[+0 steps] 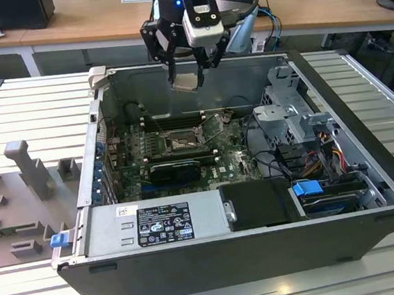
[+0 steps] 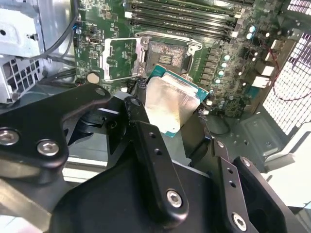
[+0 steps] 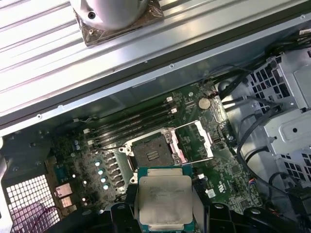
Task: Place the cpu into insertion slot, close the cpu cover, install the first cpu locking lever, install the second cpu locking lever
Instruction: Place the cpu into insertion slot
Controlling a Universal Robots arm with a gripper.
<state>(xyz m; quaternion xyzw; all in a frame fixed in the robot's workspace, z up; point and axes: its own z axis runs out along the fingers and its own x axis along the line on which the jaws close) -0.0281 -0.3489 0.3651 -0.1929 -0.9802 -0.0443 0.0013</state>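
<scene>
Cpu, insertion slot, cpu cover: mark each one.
cpu [image 3: 164, 201], first wrist view, middle of its metal top.
insertion slot [image 3: 151, 156], first wrist view, its dark centre.
cpu cover [image 2: 109, 58], second wrist view, frame bar farthest from the slot.

Access from above to the insertion slot [image 1: 181, 143] was clear; the raised cpu cover [image 3: 179, 144] bordered it on the exterior view's right.

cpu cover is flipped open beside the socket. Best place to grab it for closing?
Probably its free bar, the side farthest from the insertion slot, coming from above. The cpu cover is a thin frame around a large window, standing open off the slot's edge, so only its narrow bars offer a hold. The hand is shut on the cpu.
</scene>
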